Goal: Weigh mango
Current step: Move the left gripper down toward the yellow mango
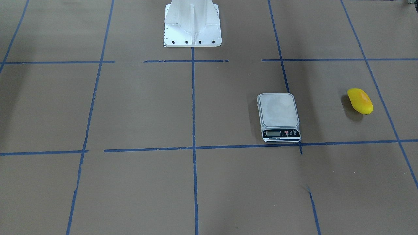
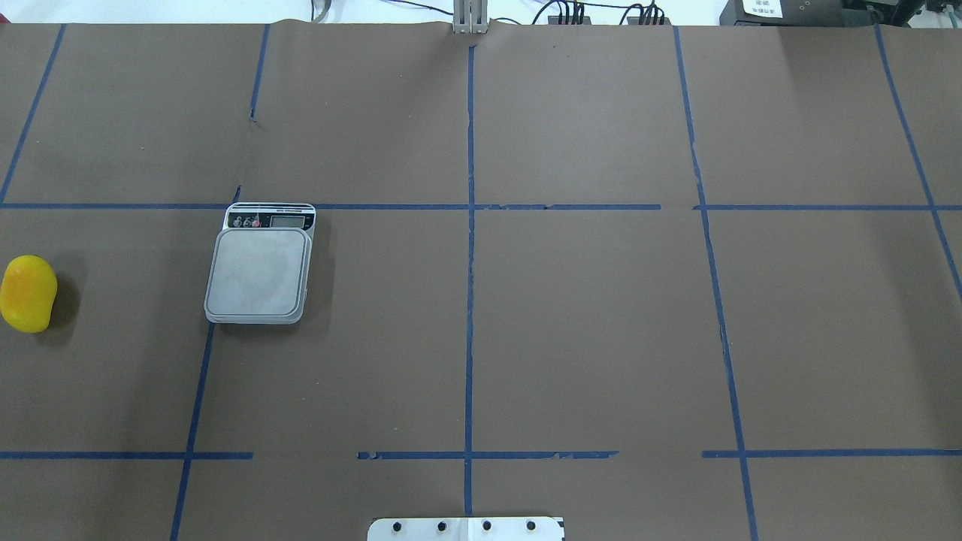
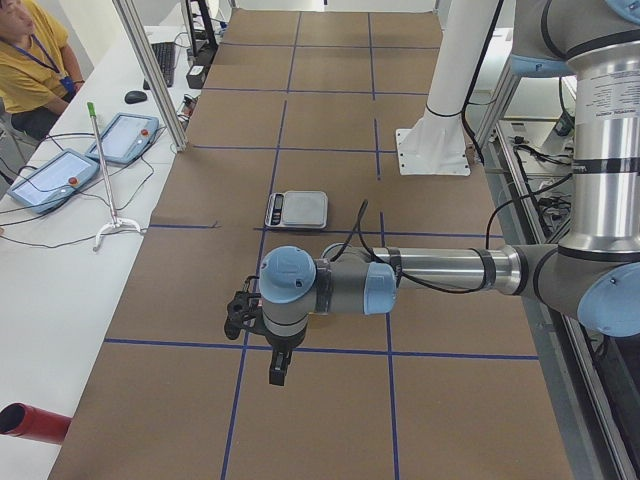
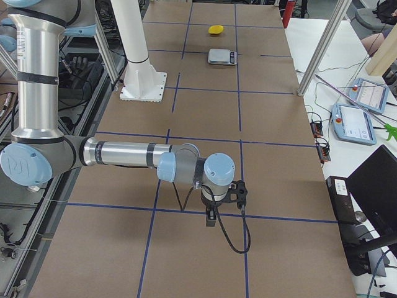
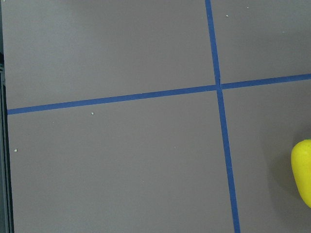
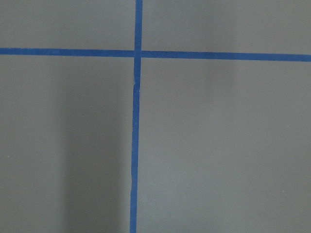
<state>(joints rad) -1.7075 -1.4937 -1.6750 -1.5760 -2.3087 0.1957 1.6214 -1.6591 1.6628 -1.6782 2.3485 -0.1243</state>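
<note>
Mango (image 2: 28, 294) and scale (image 2: 259, 270) both out on the robot's left half of the worktop (image 2: 601, 338)

So the scale lies flat, left of the centre tape line (image 2: 470, 300), with its display end pointing away from the robot's base (image 2: 466, 528) and right up against a cross line. The mango lies straight on the worktop further left, well apart from the scale and roughly level with its platform. The base stands at the middle of the near edge.
</note>
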